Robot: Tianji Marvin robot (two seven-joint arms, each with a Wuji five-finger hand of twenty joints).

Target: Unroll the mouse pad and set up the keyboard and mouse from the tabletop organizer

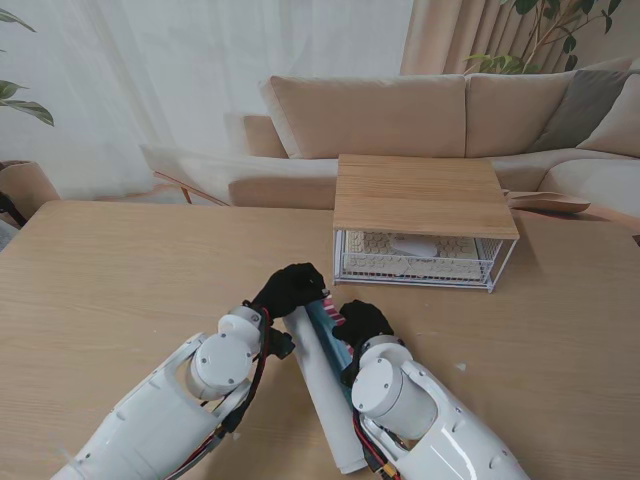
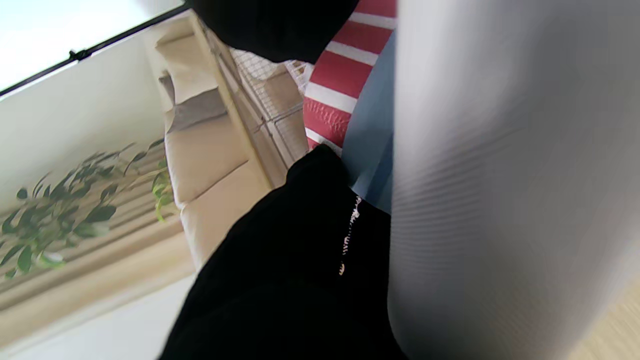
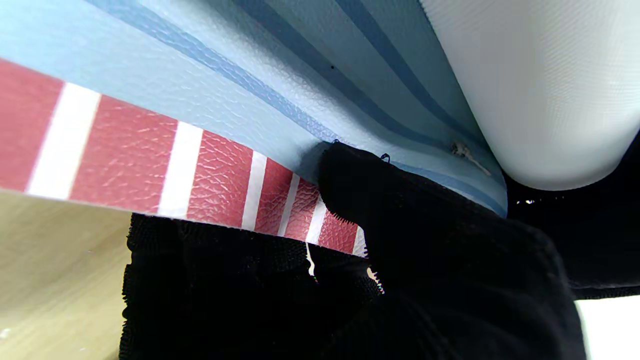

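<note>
Mouse pad (image 1: 325,395) mostly rolled, white outside, blue-and-red striped inside, lying near-to-far; left robot hand (image 1: 288,290) and right robot hand (image 1: 362,320) both gripping it.

mouse pad (image 1: 322,385) between arms | organizer (image 1: 425,222) behind, right

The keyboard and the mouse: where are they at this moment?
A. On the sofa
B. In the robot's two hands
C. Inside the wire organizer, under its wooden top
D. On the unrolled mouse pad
C: the keyboard and the mouse lie inside the wire organizer, while both hands are on the rolled mouse pad.
</note>
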